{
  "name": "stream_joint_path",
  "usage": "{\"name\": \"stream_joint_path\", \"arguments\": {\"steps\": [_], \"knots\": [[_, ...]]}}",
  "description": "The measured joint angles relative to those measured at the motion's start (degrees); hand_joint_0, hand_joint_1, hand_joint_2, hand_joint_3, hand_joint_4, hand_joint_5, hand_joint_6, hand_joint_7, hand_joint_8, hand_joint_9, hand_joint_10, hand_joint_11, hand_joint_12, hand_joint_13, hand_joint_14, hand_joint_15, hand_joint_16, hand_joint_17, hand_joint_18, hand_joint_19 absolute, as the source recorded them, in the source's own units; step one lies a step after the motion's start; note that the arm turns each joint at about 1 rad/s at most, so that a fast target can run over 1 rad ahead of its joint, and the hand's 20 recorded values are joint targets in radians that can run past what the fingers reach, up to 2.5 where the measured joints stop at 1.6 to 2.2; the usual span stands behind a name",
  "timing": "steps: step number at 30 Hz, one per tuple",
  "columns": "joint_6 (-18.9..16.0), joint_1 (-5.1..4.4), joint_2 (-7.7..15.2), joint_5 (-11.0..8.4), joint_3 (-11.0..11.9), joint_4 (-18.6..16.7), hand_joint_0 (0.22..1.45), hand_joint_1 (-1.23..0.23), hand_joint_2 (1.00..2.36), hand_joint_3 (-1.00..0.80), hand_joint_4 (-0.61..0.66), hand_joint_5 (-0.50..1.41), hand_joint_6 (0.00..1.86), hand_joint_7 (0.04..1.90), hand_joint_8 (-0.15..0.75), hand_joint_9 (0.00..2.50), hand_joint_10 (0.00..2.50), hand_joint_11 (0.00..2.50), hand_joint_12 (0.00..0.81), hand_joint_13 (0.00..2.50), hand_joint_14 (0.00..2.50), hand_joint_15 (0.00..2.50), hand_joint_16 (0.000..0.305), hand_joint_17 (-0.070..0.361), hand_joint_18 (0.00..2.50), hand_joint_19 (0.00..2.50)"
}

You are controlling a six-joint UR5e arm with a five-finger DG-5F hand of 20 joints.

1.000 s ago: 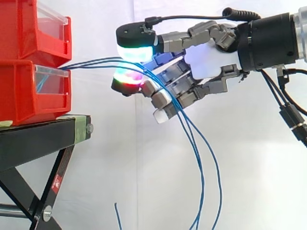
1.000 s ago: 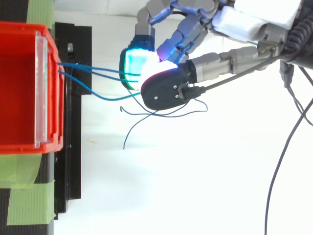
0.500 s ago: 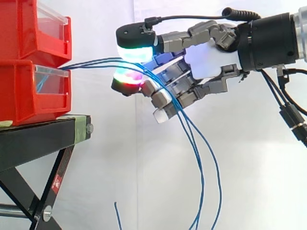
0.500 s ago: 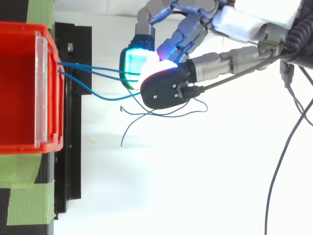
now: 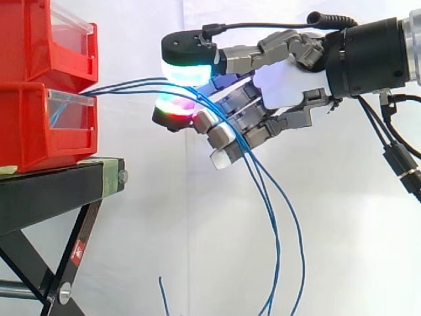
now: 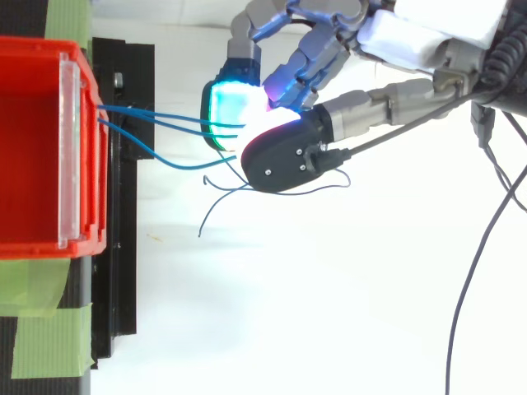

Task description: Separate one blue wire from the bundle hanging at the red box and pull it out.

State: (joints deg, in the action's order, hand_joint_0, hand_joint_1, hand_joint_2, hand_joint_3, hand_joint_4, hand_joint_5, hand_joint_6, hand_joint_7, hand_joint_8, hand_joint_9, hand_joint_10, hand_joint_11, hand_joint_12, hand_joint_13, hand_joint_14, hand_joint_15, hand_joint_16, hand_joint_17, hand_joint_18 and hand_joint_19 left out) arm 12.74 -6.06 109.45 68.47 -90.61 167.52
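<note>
Several thin blue wires [image 5: 131, 85] leave the lower red box [image 5: 26, 125] and run right into my hand [image 5: 289, 82], then hang down in long loops [image 5: 283, 250]. The thumb pad [image 5: 187, 69] glows cyan-white just above them, and a finger pad [image 5: 174, 108] glows red and green just below. The other fingers curl under the wires. From above, the wires [image 6: 156, 123] span from the box [image 6: 33, 148] to the glowing pads, and the thumb covers where they meet. Loose wire ends [image 6: 218, 210] trail beside the thumb.
A second red bin [image 5: 39, 39] is stacked on the lower one. Both rest on a black stand [image 5: 52, 191] with green tape [image 6: 41, 337] on its top. A white curtain hangs behind, with open space under my hand.
The thumb has shifted slightly away from the box and across the wires. The loose wire ends below it have swung a little. The arm and box stay put.
</note>
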Motion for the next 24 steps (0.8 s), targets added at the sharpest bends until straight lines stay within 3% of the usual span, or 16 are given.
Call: {"name": "stream_joint_path", "arguments": {"steps": [5,16,24], "knots": [[0.0,0.0,-0.01,0.0,0.0,0.0,0.58,-0.85,1.01,-0.44,0.22,-0.25,0.9,0.95,0.347,0.95,0.02,1.32,0.446,1.11,0.03,1.12,0.06,0.136,0.81,0.69],[0.0,0.0,0.0,0.0,0.0,0.0,0.59,-0.7,1.01,-0.36,0.21,-0.22,0.91,0.96,0.356,1.08,0.02,1.31,0.445,1.15,0.03,1.13,0.058,0.132,0.83,0.71],[0.02,0.0,0.03,0.06,-0.01,0.0,0.61,-0.7,1.02,-0.26,0.19,-0.21,0.91,0.99,0.356,1.11,0.02,1.33,0.442,1.16,0.02,1.13,0.058,0.13,0.83,0.7]]}}
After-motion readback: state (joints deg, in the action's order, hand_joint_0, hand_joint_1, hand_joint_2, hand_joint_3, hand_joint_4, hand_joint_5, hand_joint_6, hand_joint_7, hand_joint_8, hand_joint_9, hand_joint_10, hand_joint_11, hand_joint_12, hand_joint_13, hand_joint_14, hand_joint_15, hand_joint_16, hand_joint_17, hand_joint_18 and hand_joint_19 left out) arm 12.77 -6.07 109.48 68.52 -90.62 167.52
